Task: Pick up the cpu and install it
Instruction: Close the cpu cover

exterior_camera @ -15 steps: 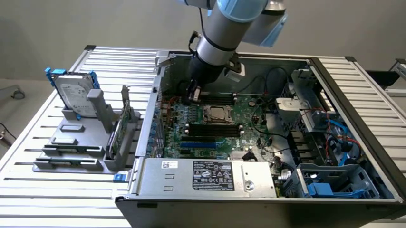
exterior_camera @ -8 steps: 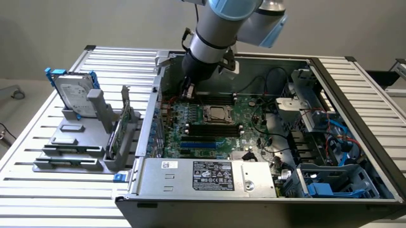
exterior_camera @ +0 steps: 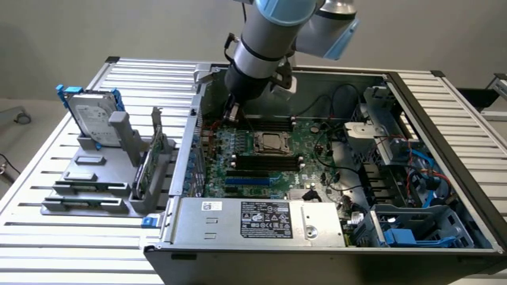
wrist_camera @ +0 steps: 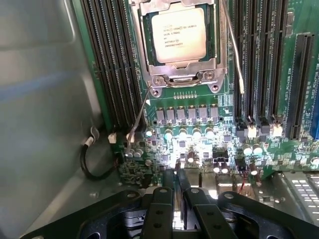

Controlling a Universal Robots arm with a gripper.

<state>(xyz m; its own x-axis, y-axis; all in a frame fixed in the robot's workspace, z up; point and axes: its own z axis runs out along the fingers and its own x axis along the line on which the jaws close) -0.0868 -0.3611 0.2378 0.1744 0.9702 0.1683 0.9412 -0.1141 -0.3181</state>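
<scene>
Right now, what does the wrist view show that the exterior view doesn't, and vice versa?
Wrist view: print on the cpu lid, the gripper nearly shut near the capacitors. Exterior view: the open case, the hard drive on its rack outside, the arm leaning in. Both: the cpu seated in its socket between memory slots.

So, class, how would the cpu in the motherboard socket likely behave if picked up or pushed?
The cpu looks thin, flat and metal-topped: probably stiff and light. Its smooth top may be slippery. Lying flat inside the socket frame, it should not roll, and a sideways push would likely be blocked.
</scene>
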